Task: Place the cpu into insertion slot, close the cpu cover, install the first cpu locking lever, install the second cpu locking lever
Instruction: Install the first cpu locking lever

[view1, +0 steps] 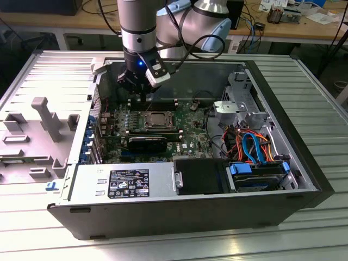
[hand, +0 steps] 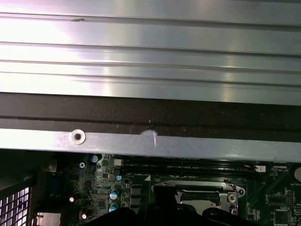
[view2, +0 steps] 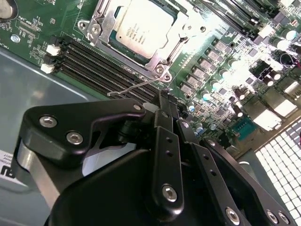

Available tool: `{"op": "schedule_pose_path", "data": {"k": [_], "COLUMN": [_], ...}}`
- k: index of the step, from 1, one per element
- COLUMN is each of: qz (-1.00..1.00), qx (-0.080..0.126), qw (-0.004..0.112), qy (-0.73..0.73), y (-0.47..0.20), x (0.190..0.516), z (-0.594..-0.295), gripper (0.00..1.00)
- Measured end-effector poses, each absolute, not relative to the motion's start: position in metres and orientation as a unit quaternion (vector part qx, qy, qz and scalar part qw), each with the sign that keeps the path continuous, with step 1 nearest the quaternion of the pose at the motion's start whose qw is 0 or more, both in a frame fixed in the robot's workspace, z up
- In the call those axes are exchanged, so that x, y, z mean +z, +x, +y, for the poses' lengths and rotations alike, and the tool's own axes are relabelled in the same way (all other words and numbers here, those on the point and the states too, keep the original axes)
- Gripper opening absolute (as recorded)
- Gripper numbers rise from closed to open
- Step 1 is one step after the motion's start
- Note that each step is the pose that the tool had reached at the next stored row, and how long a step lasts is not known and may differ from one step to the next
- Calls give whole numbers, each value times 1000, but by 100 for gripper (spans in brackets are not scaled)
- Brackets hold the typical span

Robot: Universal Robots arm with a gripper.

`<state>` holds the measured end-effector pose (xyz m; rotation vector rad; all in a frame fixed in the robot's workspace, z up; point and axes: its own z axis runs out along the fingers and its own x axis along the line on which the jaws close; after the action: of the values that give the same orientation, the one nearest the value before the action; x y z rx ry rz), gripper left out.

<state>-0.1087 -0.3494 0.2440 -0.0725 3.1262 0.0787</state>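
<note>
Grey steel computer case (view1: 293,163), lying on its side, lid off, green motherboard (view1: 190,136) flat inside. Near the board's middle, insertion slot (view1: 157,120) with the cpu (view1: 158,118) seated, silver top facing up. In the second wrist view, cpu cover (view2: 106,26) folded flat around the cpu (view2: 146,30), square opening framing the chip. Thin locking lever (view2: 134,86) beside the cover's edge, free end raised off the board, long axis running at an angle to the memory slots (view2: 101,63). Black gripper (view2: 164,101) just beyond that lever, on the far side from the chip, fingers (view2: 162,106) pressed close together with nothing pinched, tips aimed toward the wire, apparently just short of touching.
</note>
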Motion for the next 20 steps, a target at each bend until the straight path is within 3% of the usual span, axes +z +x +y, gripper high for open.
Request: {"op": "schedule_pose_path", "data": {"k": [20], "qz": [999], "qx": [19], "qw": [6], "qy": [-39], "y": [-103], "x": [225], "z": [-339], "gripper": [11]}}
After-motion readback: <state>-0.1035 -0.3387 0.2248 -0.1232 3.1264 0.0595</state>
